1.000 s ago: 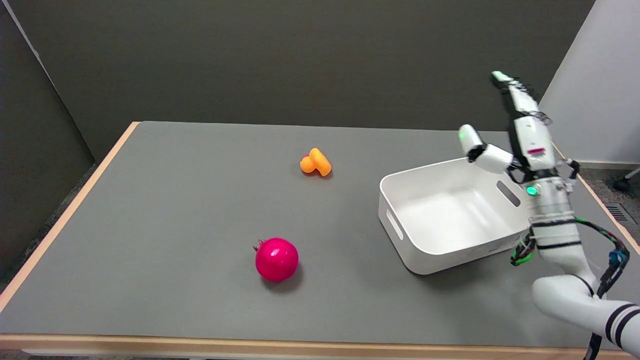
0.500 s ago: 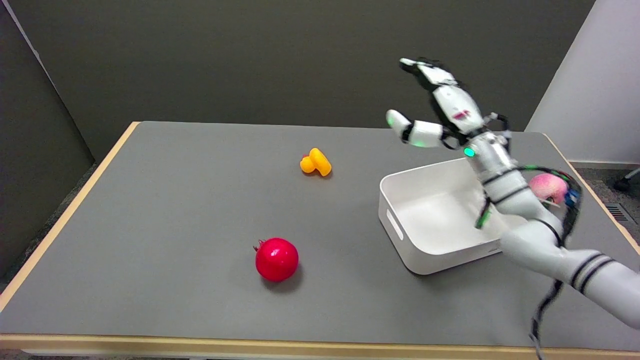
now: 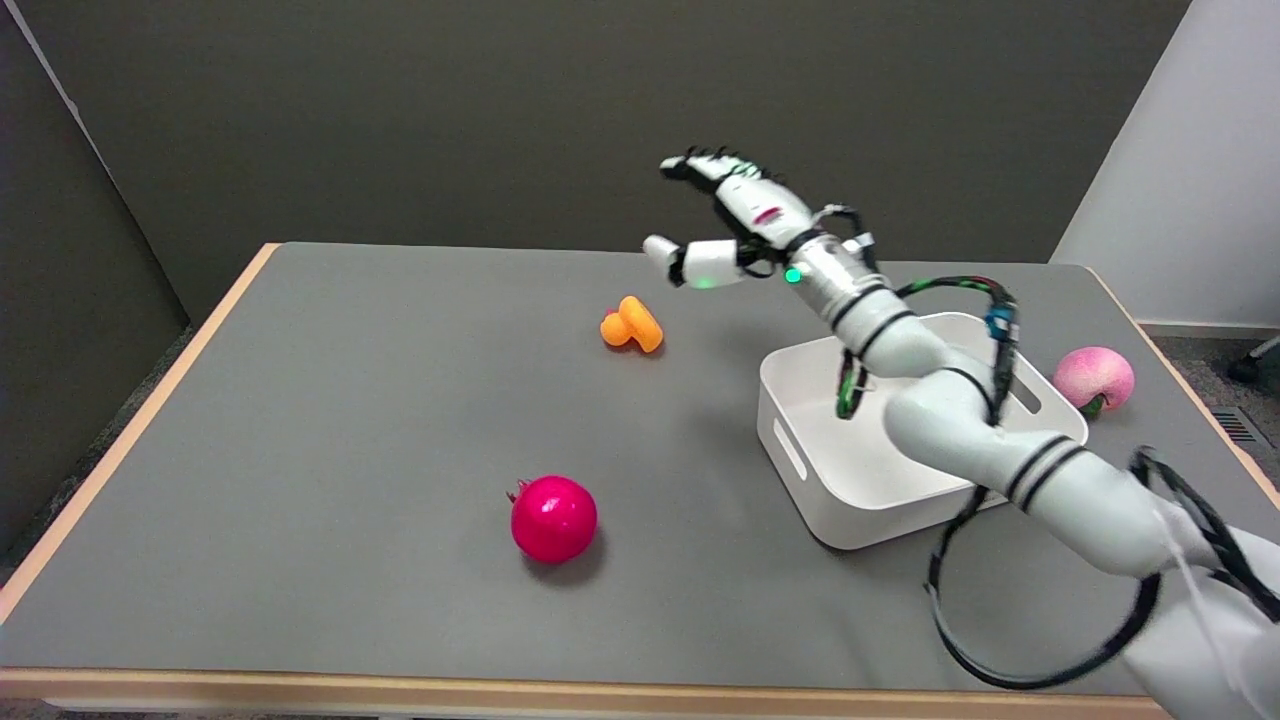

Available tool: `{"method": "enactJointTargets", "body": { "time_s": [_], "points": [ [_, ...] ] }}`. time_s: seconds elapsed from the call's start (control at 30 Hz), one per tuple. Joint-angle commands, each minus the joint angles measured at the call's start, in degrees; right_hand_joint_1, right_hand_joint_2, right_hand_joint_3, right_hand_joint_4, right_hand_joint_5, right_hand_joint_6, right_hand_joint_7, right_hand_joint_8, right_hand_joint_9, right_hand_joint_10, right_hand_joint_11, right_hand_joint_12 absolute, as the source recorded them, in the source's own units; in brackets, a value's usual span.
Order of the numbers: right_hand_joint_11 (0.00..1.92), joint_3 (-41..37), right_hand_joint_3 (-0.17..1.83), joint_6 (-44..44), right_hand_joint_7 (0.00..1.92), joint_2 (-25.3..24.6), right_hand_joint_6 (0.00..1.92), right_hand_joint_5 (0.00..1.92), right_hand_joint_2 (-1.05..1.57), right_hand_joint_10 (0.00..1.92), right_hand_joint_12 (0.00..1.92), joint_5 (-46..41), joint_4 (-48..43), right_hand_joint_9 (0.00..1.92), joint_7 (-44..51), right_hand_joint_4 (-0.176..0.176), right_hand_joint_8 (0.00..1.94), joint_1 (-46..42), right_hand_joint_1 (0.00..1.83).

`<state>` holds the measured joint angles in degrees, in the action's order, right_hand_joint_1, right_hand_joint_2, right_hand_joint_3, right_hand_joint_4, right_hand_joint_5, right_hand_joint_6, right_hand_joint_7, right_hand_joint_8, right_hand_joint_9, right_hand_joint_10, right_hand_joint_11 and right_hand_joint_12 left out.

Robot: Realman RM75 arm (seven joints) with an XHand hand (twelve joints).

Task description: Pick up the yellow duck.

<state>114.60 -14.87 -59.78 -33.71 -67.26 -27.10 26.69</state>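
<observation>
The yellow duck (image 3: 632, 325) lay on the grey table (image 3: 330, 450), left of the white bin (image 3: 880, 440) and well apart from it. The right hand (image 3: 730, 225) hung in the air between duck and bin, above and right of the duck, fingers spread and holding nothing. A red pomegranate (image 3: 553, 518) sat nearer the camera than the duck, and a pink peach (image 3: 1094, 378) lay just right of the bin.

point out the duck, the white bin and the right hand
duck (image 3: 632, 325), head view, on the middle of its body
white bin (image 3: 790, 440), head view, on its near left wall
right hand (image 3: 735, 215), head view, on the back of the hand
</observation>
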Motion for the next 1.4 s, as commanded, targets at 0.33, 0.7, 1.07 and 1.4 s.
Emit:
{"method": "enactJointTargets", "body": {
  "time_s": [0.33,0.7,1.07,1.4],
  "points": [
    [0.00,11.3,0.79,24.2,0.14,-12.3,0.35,0.17,0.65,0.59,0.76,3.4,20.6,0.00,6.3,-0.076,0.29,17.2,0.49],
    [0.00,11.8,0.79,23.2,0.15,-13.1,0.35,0.16,0.65,0.66,0.80,3.4,21.2,0.00,6.3,-0.079,0.30,18.9,0.48],
    [0.00,11.5,0.96,15.5,0.11,-13.2,0.41,0.10,0.62,0.69,0.89,-5.7,27.2,0.01,6.8,-0.081,0.39,18.5,0.66],
    [0.00,11.5,0.98,13.3,0.10,-13.2,0.41,0.10,0.63,0.67,0.75,-6.4,32.3,0.01,6.8,-0.063,0.36,18.8,0.70]
  ]
}}
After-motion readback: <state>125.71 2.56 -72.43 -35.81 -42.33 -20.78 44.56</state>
